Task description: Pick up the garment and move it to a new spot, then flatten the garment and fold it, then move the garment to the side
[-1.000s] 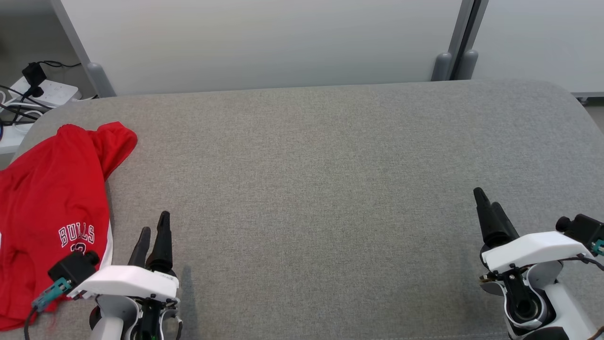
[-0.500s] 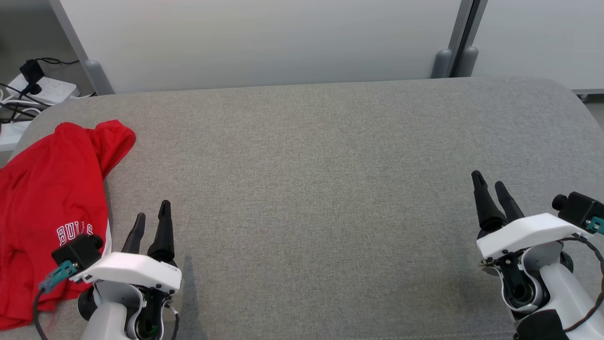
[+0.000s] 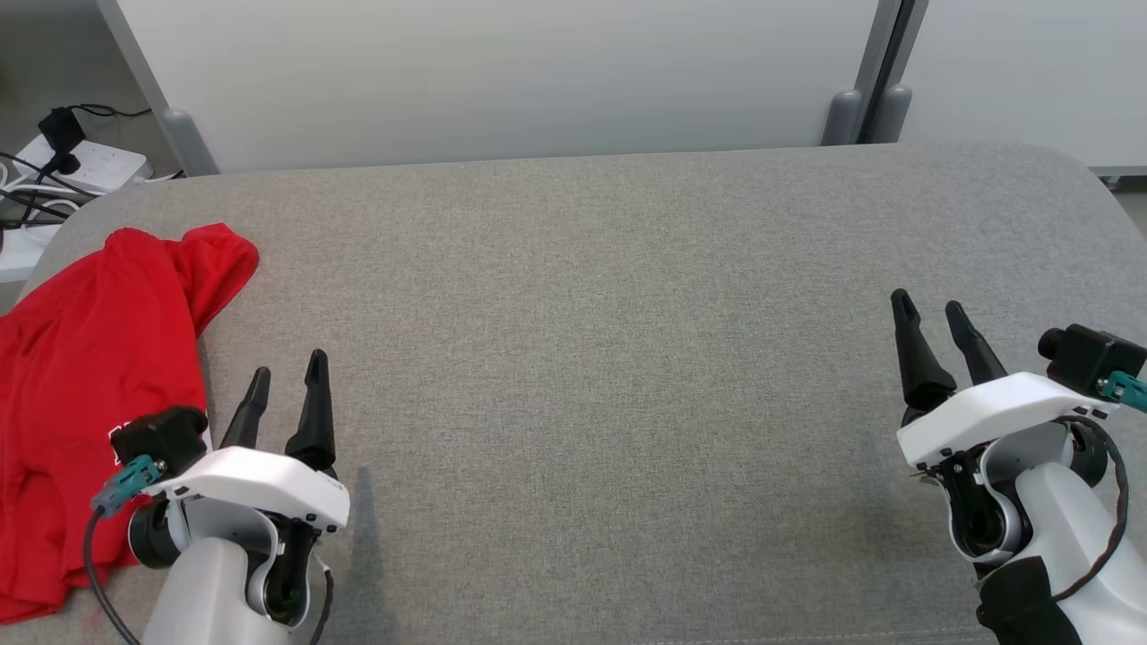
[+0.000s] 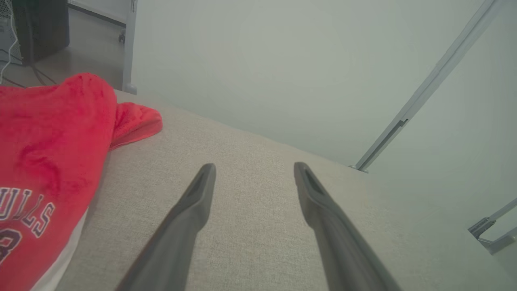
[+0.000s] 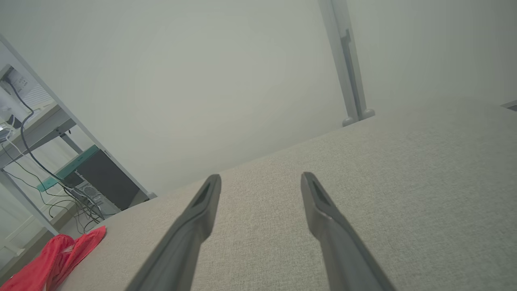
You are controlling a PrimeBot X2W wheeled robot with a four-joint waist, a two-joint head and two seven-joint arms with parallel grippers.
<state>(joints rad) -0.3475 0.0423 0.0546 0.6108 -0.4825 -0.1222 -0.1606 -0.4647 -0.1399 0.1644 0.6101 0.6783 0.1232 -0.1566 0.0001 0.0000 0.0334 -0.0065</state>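
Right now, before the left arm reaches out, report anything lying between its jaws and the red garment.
Nothing visible is in the way. The red garment lies rumpled just to the left of the left gripper, whose jaws stand open and hold nothing. Between the two there is just a strip of the gray cushion.
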